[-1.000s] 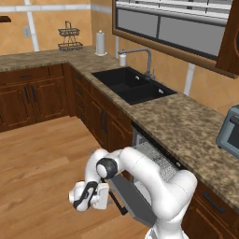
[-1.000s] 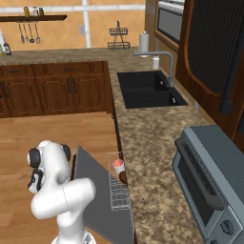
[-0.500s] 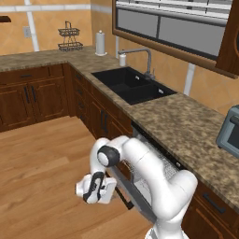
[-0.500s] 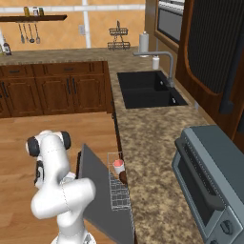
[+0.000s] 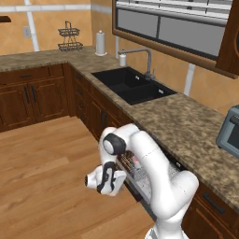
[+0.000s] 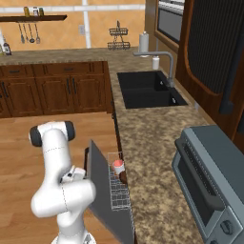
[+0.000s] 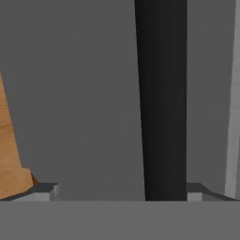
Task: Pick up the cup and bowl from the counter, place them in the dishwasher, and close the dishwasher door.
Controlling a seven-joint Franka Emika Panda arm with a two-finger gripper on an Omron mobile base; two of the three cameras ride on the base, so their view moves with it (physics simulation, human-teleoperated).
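Grey door panel [image 7: 84,93] fills my hand view, its dark bar handle [image 7: 161,98] between my spread fingers [image 7: 124,190], which hold nothing. The cup [image 6: 118,166] and bowl [image 6: 123,177] sit in the rack [image 6: 119,190]. I'd push flat and steadily until the door shuts. From the base views I can't make out the contact.

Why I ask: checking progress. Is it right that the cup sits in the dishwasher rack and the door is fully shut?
Not quite. The cup does sit in the dishwasher rack, but the door is partly open, as the right base view shows.
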